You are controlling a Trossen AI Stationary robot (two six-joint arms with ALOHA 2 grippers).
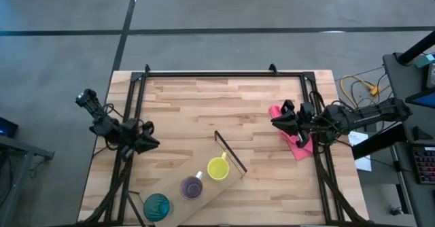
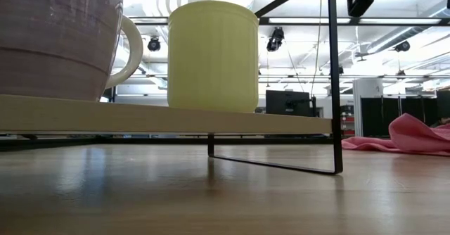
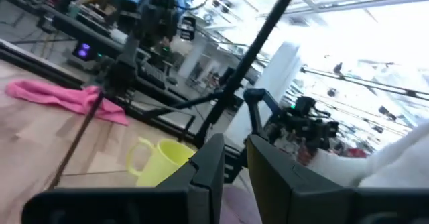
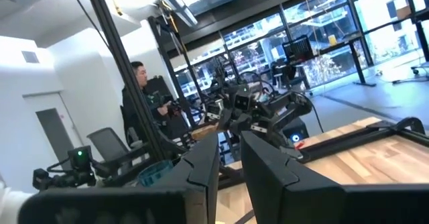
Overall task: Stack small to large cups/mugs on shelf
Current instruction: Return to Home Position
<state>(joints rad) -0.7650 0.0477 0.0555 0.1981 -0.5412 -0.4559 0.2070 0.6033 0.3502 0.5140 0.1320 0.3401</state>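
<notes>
The shelf is a light-wood board lying aslant near the table's near edge, with a thin dark frame upright at its right end. Three cups stand apart in a row on it: the teal tumbler, the purple cup and the yellow mug. The low view shows the purple cup and yellow mug resting base down on the board. My left gripper, slightly open, hovers at the table's left edge. My right gripper, slightly open, hovers at the right side above the pink cloth.
A pink cloth lies crumpled by the table's right edge, under my right arm. A dark metal rail runs along the table's far edge and down both sides. A person stands beyond the table. Bare wood spans the table's middle.
</notes>
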